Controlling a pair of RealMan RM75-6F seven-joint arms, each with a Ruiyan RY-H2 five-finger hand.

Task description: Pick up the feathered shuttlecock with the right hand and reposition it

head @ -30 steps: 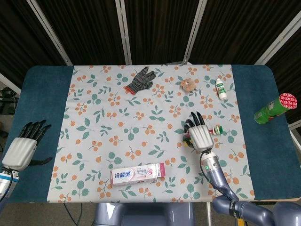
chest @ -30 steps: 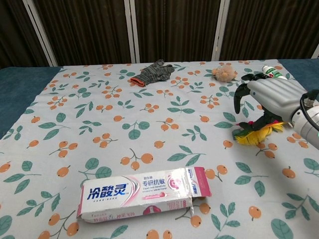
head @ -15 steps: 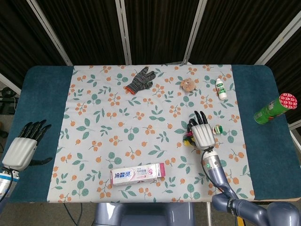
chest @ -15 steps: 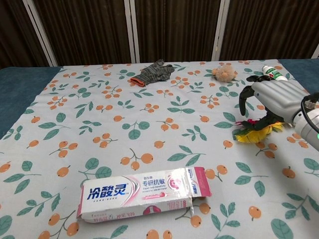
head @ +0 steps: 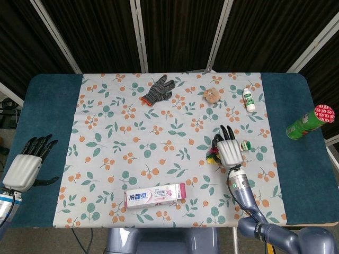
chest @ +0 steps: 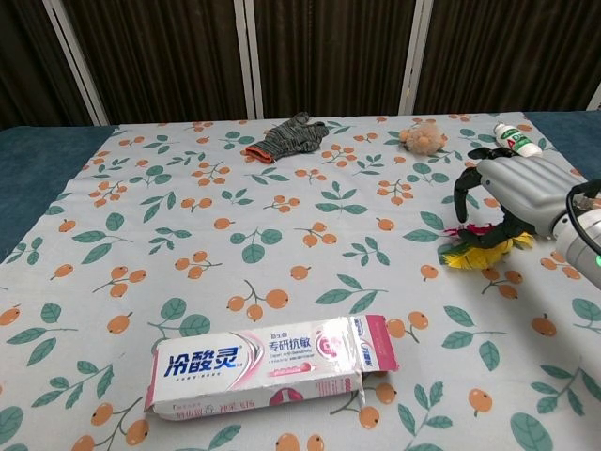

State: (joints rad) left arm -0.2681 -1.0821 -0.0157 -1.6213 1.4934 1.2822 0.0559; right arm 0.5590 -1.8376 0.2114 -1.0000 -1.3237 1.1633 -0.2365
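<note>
The feathered shuttlecock (chest: 481, 249) lies on the floral cloth at the right, showing yellow, red and green feathers. In the head view its feathers (head: 213, 154) poke out left of my right hand (head: 229, 151) and its green-and-white base (head: 244, 145) pokes out on the right. My right hand (chest: 518, 188) arches low over it, fingers spread and curved down and thumb close to the feathers. No firm hold is visible. My left hand (head: 24, 166) is held open above the blue table at the far left, only in the head view.
A toothpaste box (chest: 272, 362) lies near the front edge. At the back are a grey glove (chest: 291, 136), a small plush toy (chest: 422, 137) and a white bottle (chest: 515, 138). A green can (head: 310, 121) stands on the blue table at the far right.
My right hand has shifted slightly right and lowered over the shuttlecock. The shuttlecock has stayed where it was. The left hand has not moved.
</note>
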